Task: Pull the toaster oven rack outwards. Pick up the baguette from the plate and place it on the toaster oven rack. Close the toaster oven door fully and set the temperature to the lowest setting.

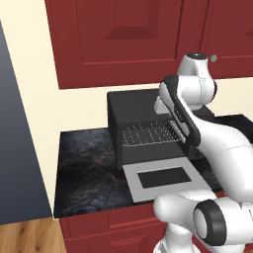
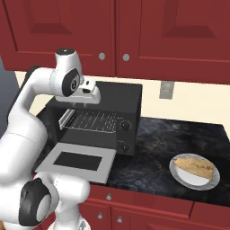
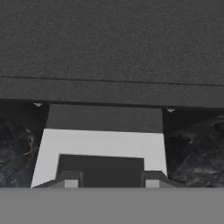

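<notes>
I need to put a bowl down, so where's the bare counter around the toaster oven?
Free: the dark counter left of the toaster oven, and the stretch between its knobs and the plate with the baguette. Crowded: in front, where the open door lies flat.

Two rear base views flanking the toaster oven [image 1: 143, 133]; hand view close above.

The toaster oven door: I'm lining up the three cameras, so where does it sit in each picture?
Left base view: toaster oven door lies open, lower centre, before the toaster oven.
Right base view: door lower left, flat over the counter edge.
Hand view: door lower centre, below the oven's dark top.
Shared landmark: the door's dark window.
</notes>
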Tool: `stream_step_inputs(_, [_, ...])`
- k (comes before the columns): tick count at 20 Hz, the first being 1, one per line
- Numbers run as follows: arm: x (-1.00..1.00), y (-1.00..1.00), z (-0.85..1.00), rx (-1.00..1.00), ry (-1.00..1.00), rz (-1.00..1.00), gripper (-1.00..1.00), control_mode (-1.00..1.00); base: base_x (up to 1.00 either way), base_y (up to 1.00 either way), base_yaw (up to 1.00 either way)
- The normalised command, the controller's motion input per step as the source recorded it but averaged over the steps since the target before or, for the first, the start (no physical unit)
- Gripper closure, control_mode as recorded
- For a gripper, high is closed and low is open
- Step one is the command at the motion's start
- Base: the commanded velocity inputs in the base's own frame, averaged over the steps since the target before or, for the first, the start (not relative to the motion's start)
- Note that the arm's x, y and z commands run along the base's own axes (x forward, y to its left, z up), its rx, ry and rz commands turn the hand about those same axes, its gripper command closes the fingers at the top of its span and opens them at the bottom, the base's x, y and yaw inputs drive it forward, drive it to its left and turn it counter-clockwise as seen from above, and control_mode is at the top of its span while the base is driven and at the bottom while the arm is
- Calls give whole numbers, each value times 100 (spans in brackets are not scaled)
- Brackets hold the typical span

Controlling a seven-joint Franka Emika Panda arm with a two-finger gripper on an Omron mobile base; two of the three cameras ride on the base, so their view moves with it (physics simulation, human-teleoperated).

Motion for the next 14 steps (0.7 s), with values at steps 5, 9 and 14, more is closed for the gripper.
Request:
stream_step_inputs(5, [-38, -6, -16, 5, 1, -2, -100, -100, 0, 0, 0])
stream_step_inputs(9, [-52, -25, -30, 10, 6, -12, -100, -100, 0, 0, 0])
stream_step_inputs(14, [-48, -7, -17, 29, -4, -16, -100, -100, 0, 0, 0])
